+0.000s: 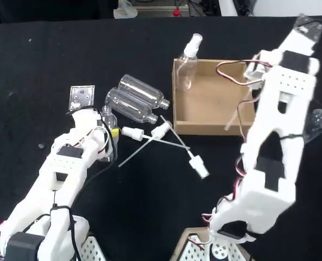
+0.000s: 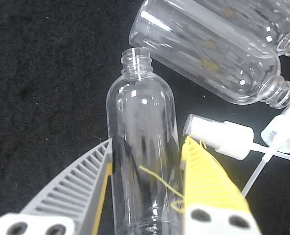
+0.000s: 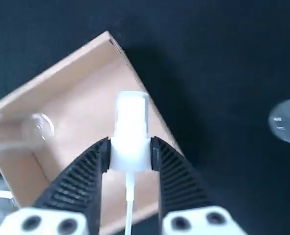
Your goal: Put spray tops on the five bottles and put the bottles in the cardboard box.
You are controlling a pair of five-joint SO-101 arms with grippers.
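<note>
Between the left gripper's (image 2: 147, 144) fingers, one bottle (image 2: 142, 107): clear plastic, threaded neck uncapped, near two more bottles (image 1: 136, 99) lying on the black table (image 1: 36, 54). Spray top (image 3: 131, 122): white, thin tube, pinched by the right gripper (image 3: 130, 147) above the cardboard box (image 3: 81, 98).

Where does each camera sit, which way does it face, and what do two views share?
High view: fixed above, looking down on the table, both arms and the cardboard box.
Left wrist view: on the left wrist, looking along the left gripper part open around a clear bottle.
Right wrist view: on the right wrist, looking down past the right gripper holding a spray top over the box.
Shared: high and right wrist views both show the box.
</note>
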